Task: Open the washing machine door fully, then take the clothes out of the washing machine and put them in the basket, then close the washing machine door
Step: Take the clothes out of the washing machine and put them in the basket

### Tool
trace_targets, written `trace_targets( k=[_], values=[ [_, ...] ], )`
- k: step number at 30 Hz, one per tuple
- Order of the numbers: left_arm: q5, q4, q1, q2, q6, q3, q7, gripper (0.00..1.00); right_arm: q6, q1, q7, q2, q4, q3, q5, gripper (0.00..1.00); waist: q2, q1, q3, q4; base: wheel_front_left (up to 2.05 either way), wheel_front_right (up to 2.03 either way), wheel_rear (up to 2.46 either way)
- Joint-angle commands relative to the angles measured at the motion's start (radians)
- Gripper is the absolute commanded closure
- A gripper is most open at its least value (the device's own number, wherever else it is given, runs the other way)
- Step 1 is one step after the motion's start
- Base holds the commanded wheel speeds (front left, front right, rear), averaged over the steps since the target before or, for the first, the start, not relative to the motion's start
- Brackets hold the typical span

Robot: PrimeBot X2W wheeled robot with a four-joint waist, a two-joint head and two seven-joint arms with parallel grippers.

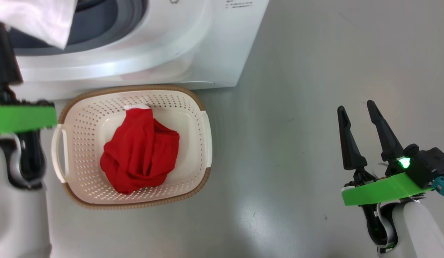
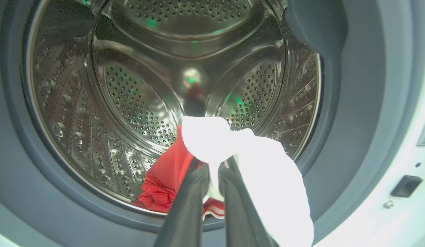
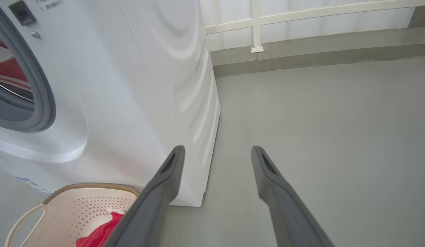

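Note:
My left gripper [image 2: 214, 165] is shut on a white cloth [image 2: 267, 178] just in front of the washing machine's [image 1: 153, 53] steel drum [image 2: 137, 99]. In the head view the white cloth [image 1: 35, 18] hangs at the top left, over the grey-blue ring. A red garment with white stripes [image 2: 164, 181] lies on the drum's lower lip. The basket [image 1: 135, 87] stands on the floor before the machine with another red garment [image 1: 139, 154] in it. My right gripper [image 1: 356, 106] hovers open and empty over the floor, to the basket's right. The washing machine door is out of view.
Bare grey floor [image 1: 297, 161] stretches to the right of the machine and basket. In the right wrist view, the open fingers [image 3: 171, 171] point past the machine's side [image 3: 185, 85] toward a white railing [image 3: 257, 24] and a low kerb at the back.

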Motion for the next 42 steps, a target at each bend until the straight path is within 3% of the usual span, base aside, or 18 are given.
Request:
trace_targets(
  k=[1, 11, 17, 26, 35, 42],
  values=[
    [0.019, -0.074, 0.053, 0.025, 0.001, 0.039, -0.005, 1.00, 0.007, 0.033, -0.006, 0.000, -0.017, 0.020, -0.007, 0.00, -0.0001, 0.0000, -0.009, 0.010, 0.00, 0.00, 0.00],
    [0.057, -0.374, 0.220, -0.062, 0.001, 0.086, -0.005, 1.00, 0.007, 0.036, -0.006, 0.000, -0.019, 0.019, -0.013, 0.00, -0.0001, 0.0000, -0.008, 0.027, 0.00, 0.00, 0.00],
    [0.080, -0.420, 0.272, -0.090, 0.001, 0.067, -0.005, 1.00, 0.007, 0.031, -0.006, 0.000, -0.022, 0.021, -0.015, 0.00, -0.0001, 0.0000, 0.003, 0.028, 0.00, 0.00, 0.00],
    [0.085, -0.187, 0.291, -0.105, 0.001, 0.024, -0.005, 1.00, 0.007, 0.010, -0.006, 0.000, -0.023, 0.038, -0.005, 0.00, -0.0001, 0.0000, 0.048, 0.008, 0.00, 0.00, 0.00],
    [0.116, 0.133, 0.181, -0.067, 0.001, -0.048, -0.005, 1.00, 0.007, -0.016, -0.006, 0.000, -0.028, 0.043, 0.006, 0.00, -0.0001, 0.0000, 0.104, -0.013, 0.00, 0.00, 0.00],
    [0.140, 0.291, 0.085, -0.037, 0.001, -0.070, -0.005, 1.00, 0.007, -0.028, -0.006, 0.000, -0.033, 0.049, 0.014, 0.00, -0.0001, 0.0000, 0.132, -0.032, 0.00, 0.00, 0.00]
  ],
)
